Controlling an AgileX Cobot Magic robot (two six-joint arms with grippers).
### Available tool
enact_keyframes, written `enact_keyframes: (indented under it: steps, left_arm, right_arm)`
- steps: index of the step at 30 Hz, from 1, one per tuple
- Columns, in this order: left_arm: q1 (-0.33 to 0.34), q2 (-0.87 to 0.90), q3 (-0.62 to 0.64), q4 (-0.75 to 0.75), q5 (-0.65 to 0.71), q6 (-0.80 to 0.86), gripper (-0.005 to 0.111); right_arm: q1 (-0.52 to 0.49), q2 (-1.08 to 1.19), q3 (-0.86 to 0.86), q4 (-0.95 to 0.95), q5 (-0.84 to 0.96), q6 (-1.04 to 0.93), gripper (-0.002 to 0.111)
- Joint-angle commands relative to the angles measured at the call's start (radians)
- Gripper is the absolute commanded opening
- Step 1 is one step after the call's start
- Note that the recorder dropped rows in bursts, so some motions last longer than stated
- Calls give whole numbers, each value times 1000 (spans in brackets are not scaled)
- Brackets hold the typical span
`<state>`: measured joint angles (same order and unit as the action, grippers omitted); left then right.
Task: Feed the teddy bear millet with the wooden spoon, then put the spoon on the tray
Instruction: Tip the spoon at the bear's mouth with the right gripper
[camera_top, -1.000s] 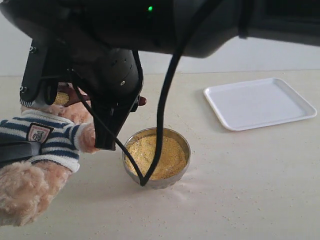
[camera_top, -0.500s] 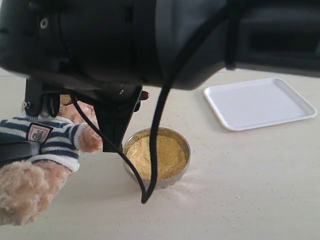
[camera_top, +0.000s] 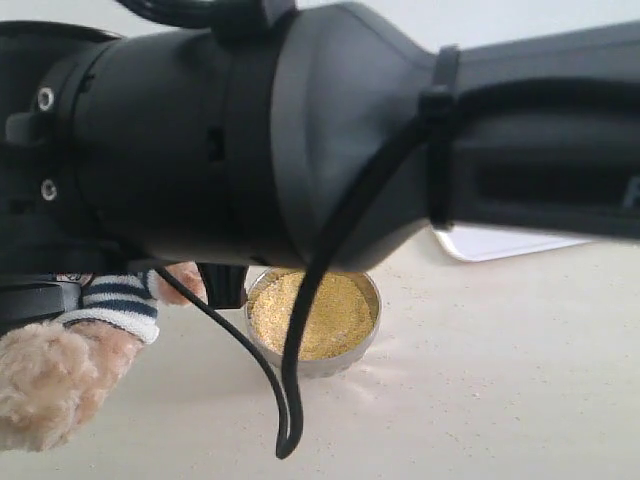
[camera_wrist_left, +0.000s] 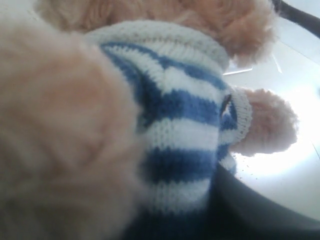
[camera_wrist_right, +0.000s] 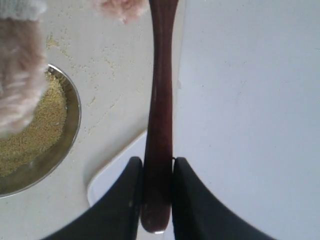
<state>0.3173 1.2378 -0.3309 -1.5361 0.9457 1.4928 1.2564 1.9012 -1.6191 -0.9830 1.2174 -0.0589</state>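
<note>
Your right tool (camera_wrist_right: 157, 167) is pinched tight on the wooden spoon (camera_wrist_right: 161, 85). Both fingers press the thin end of the handle, with almost nothing spare behind them. The spoon's bowl runs out of the wrist view, so you cannot tell whether grains are in it. Beyond the handle lies the tray (camera_wrist_right: 235, 125), and the spoon seems to hang by the teddy bear, not over the tray.

In the exterior view your right arm (camera_top: 350, 130) hides the spoon and leaves only a white sliver of tray, at 2 o'clock from the steel bowl (camera_top: 318, 366) of millet (camera_top: 325, 315). The teddy bear (camera_top: 60, 385) sits at 9 o'clock from the bowl with the left tool (camera_top: 30, 298) against its body. Whether that tool is clamped cannot be told.

Watch three things:
- The glossy, tapering handle could pivot or slide in so short a grip.
- If you release here, the spoon may land by the bear and the bowl, not on the tray.
- Any tilt could shed grains, and the arm blocks your exterior check.
</note>
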Motion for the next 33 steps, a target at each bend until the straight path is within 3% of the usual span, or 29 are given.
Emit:
enact_keyframes:
  steps: [1,33]
  left_arm:
    - [1,-7,0,-15,21,4,5]
    - [1,-7,0,-15,21,4,5]
  right_arm:
    - [9,-2,2,-50,0,27,0]
    - [9,15,2,-77,4,78,0]
